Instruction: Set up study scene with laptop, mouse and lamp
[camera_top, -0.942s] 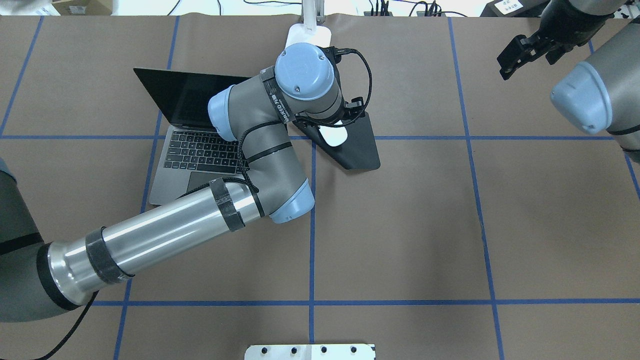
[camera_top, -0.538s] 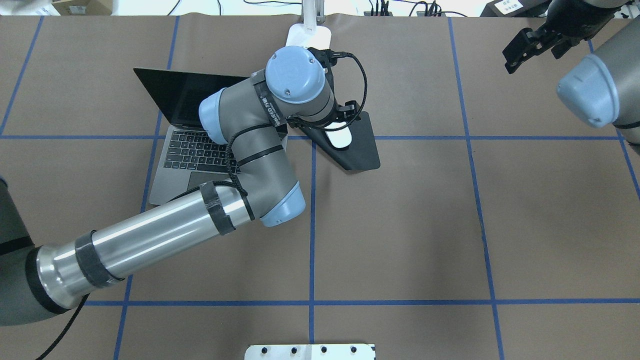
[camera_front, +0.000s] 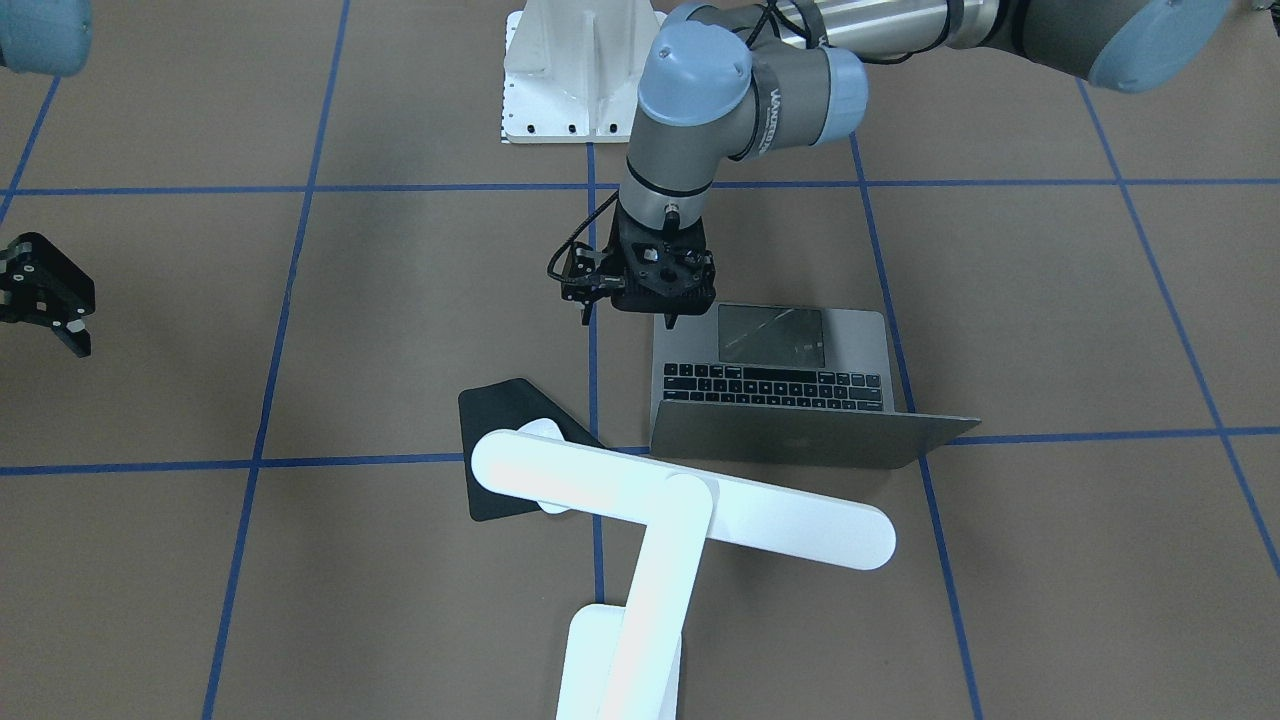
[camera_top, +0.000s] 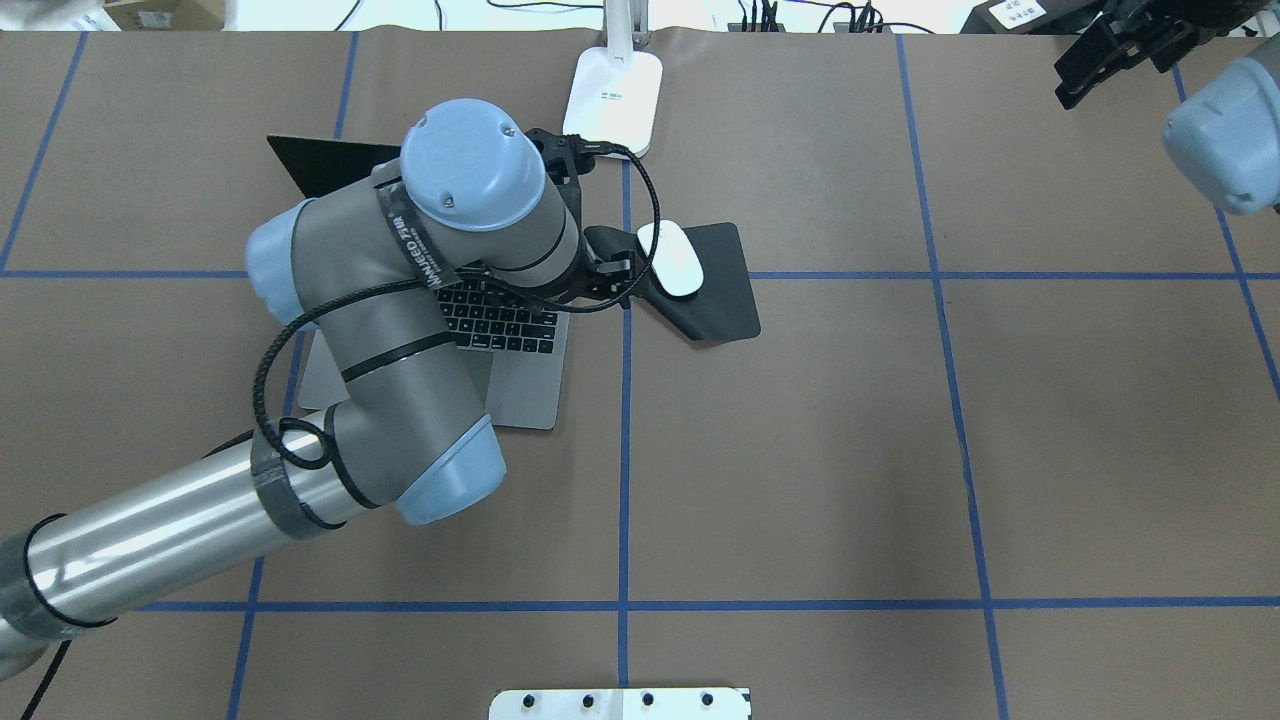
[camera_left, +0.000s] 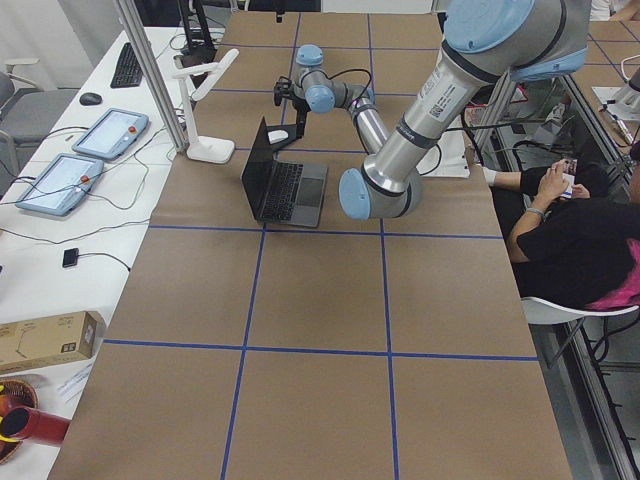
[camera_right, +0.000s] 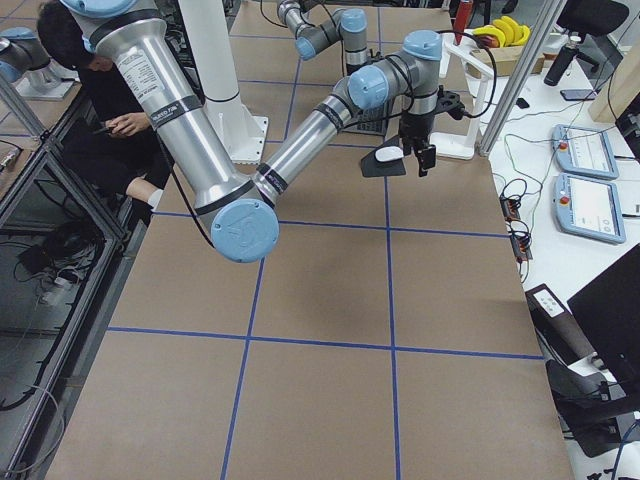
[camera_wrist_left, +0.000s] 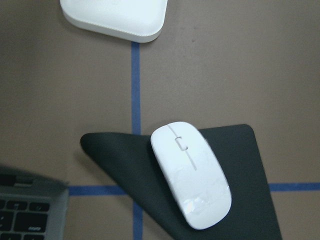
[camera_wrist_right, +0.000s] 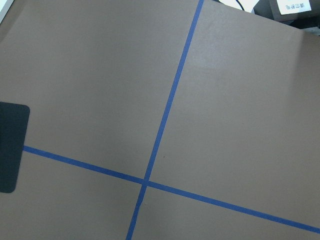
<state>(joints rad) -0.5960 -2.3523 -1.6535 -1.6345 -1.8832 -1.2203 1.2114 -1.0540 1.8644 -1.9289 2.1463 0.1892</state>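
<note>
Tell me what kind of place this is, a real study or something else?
Probably a robotics lab, not a real study: a robot arm reaches over a table marked with a blue tape grid, and control tablets sit on a side bench.

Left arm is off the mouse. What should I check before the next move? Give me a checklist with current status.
1. Mouse lies flat on the black pad: ok.
2. Laptop open, keyboard toward the robot: ok.
3. Lamp stands on its base beyond laptop and pad: ok.
4. Lamp lit: cannot tell.
5. Left gripper holds nothing, hovers over the laptop's corner nearest the pad: ok; open: ok.
6. Right gripper open, far from all three things: ok.
</note>
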